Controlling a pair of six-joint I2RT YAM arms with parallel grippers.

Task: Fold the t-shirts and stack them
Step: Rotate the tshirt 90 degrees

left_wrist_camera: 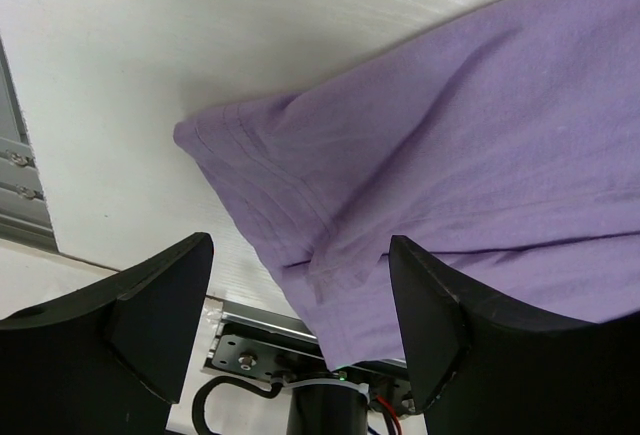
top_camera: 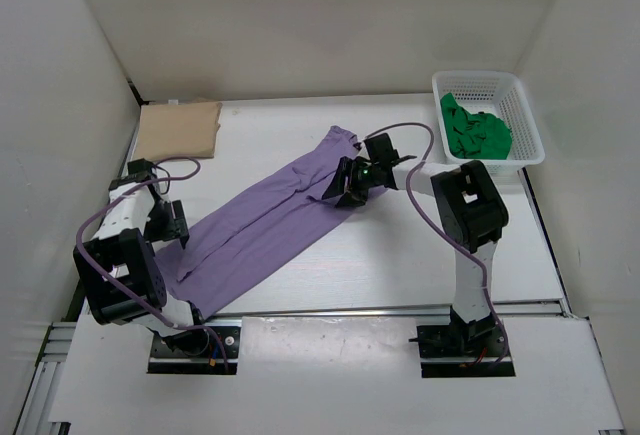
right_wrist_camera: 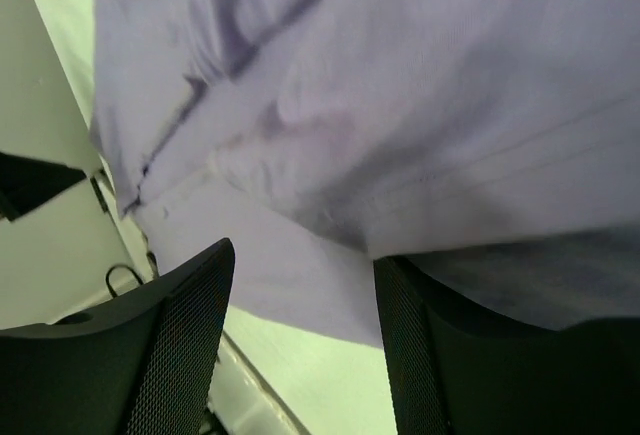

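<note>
A light purple t-shirt [top_camera: 265,220] lies folded into a long strip, running diagonally from near left to far middle. My left gripper [top_camera: 172,227] hovers open beside its near-left end. In the left wrist view that gripper [left_wrist_camera: 300,295] frames the shirt's [left_wrist_camera: 450,155] hemmed corner without touching it. My right gripper [top_camera: 345,187] sits low over the strip's far right edge. It is open in the right wrist view [right_wrist_camera: 305,325], with the purple cloth [right_wrist_camera: 400,105] close above and draping past the right finger. A tan t-shirt [top_camera: 180,127] lies folded at the back left. A green t-shirt [top_camera: 475,130] is bunched in the basket.
A white lattice basket [top_camera: 525,120] stands at the back right corner. White walls close in the table on three sides. Purple cables loop from both arms over the table. The table's near metal rail [left_wrist_camera: 260,340] shows just below the shirt corner.
</note>
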